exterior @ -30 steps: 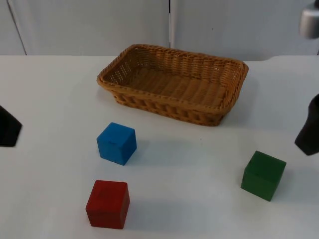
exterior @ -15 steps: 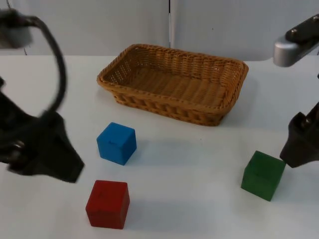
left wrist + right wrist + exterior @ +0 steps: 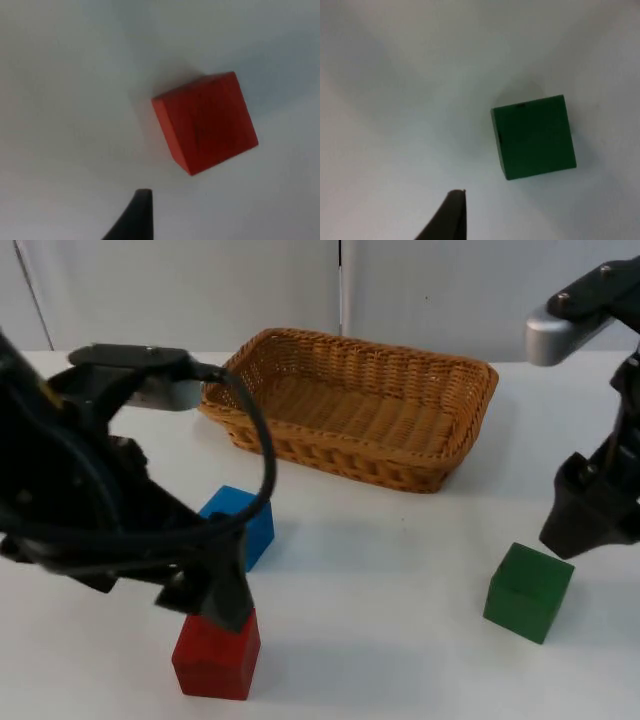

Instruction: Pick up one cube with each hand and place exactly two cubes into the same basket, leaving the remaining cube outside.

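Note:
A red cube (image 3: 216,650) sits at the front left of the table, and it shows close up in the left wrist view (image 3: 205,122). My left gripper (image 3: 215,608) hangs just above its back edge, holding nothing. A blue cube (image 3: 250,518) stands behind the red one, partly hidden by the left arm. At the front right is a green cube (image 3: 529,592), which the right wrist view shows from close above (image 3: 534,136). My right gripper (image 3: 572,538) hovers just behind and to the right of it, apart from it. The wicker basket (image 3: 340,443) at the back centre holds nothing.
The grey partition wall (image 3: 450,290) closes the table behind the basket. White table top (image 3: 380,570) lies bare between the blue and green cubes.
The left arm swept in from the left edge to above the red cube. The right arm came down and leftward toward the green cube. No cube has moved.

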Motion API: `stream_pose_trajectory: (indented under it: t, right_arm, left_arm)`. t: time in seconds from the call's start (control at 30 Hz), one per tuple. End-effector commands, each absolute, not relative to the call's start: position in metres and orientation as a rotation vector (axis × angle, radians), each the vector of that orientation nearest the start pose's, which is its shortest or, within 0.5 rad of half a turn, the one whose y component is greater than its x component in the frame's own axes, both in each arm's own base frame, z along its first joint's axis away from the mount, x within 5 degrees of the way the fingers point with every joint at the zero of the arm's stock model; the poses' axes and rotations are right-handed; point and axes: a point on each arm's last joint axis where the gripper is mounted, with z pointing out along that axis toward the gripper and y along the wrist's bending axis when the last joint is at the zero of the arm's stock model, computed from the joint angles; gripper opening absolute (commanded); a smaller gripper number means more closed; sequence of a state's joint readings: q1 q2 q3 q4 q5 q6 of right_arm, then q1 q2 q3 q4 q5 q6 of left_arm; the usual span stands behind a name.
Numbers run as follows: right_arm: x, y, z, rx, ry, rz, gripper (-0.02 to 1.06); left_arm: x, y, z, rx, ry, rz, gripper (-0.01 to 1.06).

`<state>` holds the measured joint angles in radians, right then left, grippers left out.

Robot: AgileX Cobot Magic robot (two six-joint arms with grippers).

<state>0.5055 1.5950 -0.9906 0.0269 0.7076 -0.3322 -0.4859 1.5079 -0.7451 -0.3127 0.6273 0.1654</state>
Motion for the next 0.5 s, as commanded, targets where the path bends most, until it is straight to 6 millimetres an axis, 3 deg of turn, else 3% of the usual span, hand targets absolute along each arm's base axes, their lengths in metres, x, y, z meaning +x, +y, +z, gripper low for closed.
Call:
stream_pose_trajectory:
  t: [0.0,0.47]
  right_arm:
    - [0.271,0.155,0.212,-1.141,2.568,0.071,1.05]
    - [0.28,0.159,0.194,-1.162,2.582,0.065,1.05]
  left_arm:
    - [0.227,-0.143,0.18,0.562,2.818,-0.351,1.05]
    - [0.236,-0.149,0.163,0.453,2.857,-0.337,1.05]
